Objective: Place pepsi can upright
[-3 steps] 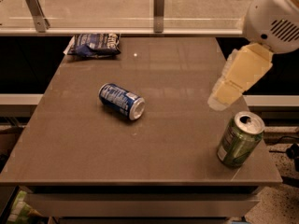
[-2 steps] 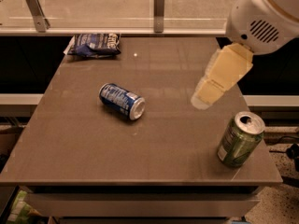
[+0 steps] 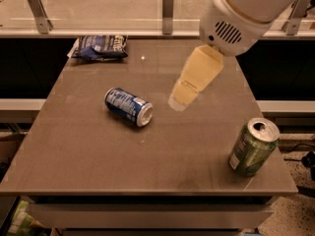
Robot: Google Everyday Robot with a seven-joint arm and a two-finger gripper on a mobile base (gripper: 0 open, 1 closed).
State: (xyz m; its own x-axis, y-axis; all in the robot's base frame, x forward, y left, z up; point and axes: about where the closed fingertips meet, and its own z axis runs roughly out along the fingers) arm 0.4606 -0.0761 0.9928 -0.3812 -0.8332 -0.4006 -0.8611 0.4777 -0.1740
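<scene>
The pepsi can [image 3: 128,106], dark blue with white markings and a silver end, lies on its side at the middle left of the brown table [image 3: 147,161]. Its silver end faces right and toward me. My gripper [image 3: 181,101] hangs from the white arm at the upper right. Its cream fingers point down and left over the table's middle, to the right of the can and apart from it. It holds nothing that I can see.
A green can with a silver top [image 3: 253,147] stands upright near the table's front right corner. A flat blue and white snack bag [image 3: 99,46] lies at the back left. A glass rail with metal posts [image 3: 168,4] runs behind the table.
My arm and gripper have moved left and a little farther over the table, closer to the pepsi can. The cans and the bag have not moved.
</scene>
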